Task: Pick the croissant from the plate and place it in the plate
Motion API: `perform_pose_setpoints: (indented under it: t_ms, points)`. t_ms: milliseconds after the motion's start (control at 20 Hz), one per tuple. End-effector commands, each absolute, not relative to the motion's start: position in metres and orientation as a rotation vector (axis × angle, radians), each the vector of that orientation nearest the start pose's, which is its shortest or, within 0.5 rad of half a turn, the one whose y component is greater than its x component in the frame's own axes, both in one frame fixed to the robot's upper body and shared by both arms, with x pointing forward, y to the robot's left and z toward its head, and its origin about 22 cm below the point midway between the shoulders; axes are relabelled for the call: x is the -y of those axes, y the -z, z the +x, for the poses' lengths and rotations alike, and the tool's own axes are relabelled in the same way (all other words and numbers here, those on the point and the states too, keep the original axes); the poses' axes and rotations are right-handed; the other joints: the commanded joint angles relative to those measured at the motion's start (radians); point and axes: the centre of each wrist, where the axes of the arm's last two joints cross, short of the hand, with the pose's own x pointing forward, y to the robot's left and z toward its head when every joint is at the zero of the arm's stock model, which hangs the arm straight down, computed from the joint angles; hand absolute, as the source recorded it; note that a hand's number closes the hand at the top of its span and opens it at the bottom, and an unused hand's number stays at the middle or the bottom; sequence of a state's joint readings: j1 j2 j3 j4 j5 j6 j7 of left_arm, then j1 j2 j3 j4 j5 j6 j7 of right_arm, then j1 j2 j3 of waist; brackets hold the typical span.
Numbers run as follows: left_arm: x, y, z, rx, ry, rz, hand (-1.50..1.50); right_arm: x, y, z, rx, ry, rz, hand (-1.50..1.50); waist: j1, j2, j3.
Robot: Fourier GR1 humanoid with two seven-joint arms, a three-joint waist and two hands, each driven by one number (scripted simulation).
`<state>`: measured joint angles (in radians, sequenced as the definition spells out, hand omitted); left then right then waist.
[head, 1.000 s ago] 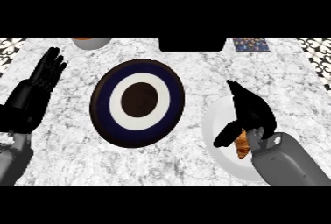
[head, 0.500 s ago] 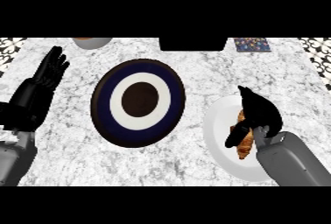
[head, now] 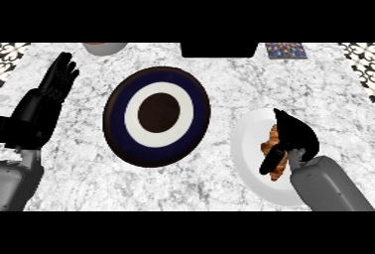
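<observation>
Head view: right robot hand (head: pixel 294 139) curls over the croissant (head: pixel 273 151) on the white plate (head: pixel 249 163), its long axis running near-to-far, target dark plate (head: pixel 117 129) to its left; left robot hand (head: pixel 44 99) spread, resting.

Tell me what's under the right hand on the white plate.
The croissant lies on the white plate, with the right hand over it. Its brown left side shows beside the thumb; the rest, and any finger contact, is hidden.

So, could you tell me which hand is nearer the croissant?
Right. The right hand is over the croissant on the white plate; the left hand rests open at the far left.
</observation>
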<state>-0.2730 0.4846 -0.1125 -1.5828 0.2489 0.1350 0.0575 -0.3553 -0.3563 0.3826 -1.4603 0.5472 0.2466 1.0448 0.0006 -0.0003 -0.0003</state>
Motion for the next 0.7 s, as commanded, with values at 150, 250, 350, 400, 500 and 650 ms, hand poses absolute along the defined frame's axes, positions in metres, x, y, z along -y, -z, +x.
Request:
perform_pose_setpoints:
  t_ms: [150, 250, 350, 400, 500, 650]
  points:
    - [-0.296, -0.097, 0.294, 1.742, 0.222, 0.117, 0.0, 0.188, -0.033, 0.289, 0.492, -0.862, -0.836, -1.5, -0.001, 0.0, 0.0]
    - [-0.277, -0.11, 0.297, 1.743, 0.218, 0.128, 0.0, 0.203, -0.031, 0.294, 0.479, -0.872, -0.834, -1.5, -0.001, 0.0, 0.0]
    - [-0.279, -0.095, 0.294, 1.735, 0.236, 0.142, 0.0, 0.186, -0.021, 0.299, 0.448, -0.867, -0.848, -1.5, 0.0, 0.001, 0.0]
    - [-0.282, -0.105, 0.302, 1.752, 0.226, 0.159, 0.0, 0.196, -0.006, 0.294, 0.431, -0.894, -0.854, -1.5, -0.001, 0.001, 0.0]
    - [-0.28, -0.1, 0.32, 1.746, 0.213, 0.133, 0.0, 0.198, 0.0, 0.296, 0.427, -0.926, -0.865, -1.5, -0.007, 0.003, 0.0]
    - [-0.273, -0.09, 0.307, 1.754, 0.244, 0.14, 0.0, 0.211, -0.01, 0.309, 0.675, -0.901, -0.963, 1.5, 0.0, 0.003, 0.001]
